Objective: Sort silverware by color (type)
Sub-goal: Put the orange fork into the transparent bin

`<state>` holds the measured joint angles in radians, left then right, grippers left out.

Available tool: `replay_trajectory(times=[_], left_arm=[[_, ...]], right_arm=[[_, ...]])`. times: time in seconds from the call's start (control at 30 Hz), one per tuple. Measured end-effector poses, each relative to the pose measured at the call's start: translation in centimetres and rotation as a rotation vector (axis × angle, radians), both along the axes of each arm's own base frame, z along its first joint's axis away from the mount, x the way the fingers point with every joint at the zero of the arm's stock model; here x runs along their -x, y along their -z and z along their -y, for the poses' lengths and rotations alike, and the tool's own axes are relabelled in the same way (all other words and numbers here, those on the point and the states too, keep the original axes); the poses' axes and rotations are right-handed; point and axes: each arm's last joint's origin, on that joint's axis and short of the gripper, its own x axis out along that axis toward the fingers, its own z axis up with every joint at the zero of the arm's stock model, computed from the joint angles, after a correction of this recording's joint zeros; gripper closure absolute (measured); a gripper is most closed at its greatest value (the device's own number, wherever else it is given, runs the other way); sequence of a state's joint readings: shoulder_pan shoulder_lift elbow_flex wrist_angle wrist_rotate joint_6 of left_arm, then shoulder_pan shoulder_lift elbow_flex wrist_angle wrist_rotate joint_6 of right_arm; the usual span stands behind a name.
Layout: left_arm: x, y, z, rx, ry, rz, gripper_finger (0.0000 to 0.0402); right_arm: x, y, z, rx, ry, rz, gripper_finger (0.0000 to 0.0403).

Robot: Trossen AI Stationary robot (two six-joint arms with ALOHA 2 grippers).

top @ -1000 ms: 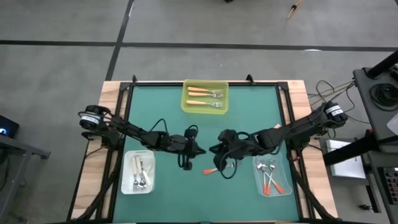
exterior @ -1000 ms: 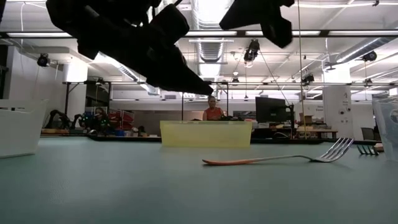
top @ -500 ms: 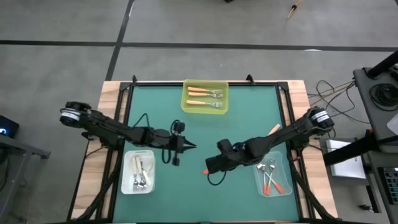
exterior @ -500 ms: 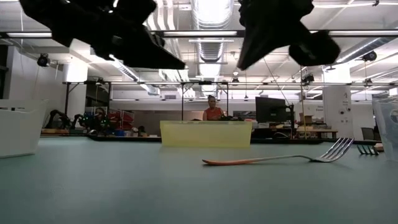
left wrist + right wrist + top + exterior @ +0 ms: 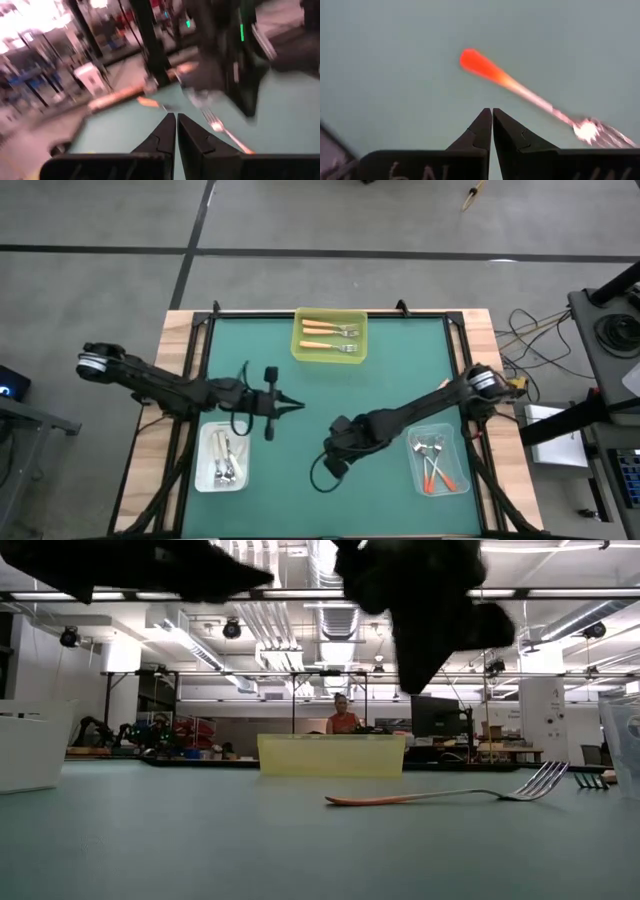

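A red-orange fork [image 5: 440, 796] is lying alone on the green counter [image 5: 400, 370], with the right claw [image 5: 492, 116] hovering just above it — fingers pressed together, gripping nothing. The left claw [image 5: 297, 404], closed and empty too, is hanging over the counter's left half, near the clear bin [image 5: 205, 470] of white forks [image 5: 226, 460].

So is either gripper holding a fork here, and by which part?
Nothing is held. The left gripper and right gripper are both shut on nothing; the red-orange fork lies loose on the table.
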<state>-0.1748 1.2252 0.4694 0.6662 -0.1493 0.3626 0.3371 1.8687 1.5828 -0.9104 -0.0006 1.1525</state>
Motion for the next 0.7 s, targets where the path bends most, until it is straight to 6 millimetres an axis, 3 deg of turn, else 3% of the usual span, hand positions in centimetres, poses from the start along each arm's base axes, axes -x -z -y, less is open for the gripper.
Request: replay_trajectory(times=[0.3,0.7], left_arm=[[2.0,-4.8,-0.7,-0.122,-0.040,0.208,0.0401],[4.6,-7.4,-1.6,-0.170,-0.123,0.340,0.0401]], right_arm=[[-3.3,4.0,0.2,0.052,-0.006,-0.037,0.0394],[-7.2,6.0,-0.9,0.110,-0.071,-0.079,0.0394]])
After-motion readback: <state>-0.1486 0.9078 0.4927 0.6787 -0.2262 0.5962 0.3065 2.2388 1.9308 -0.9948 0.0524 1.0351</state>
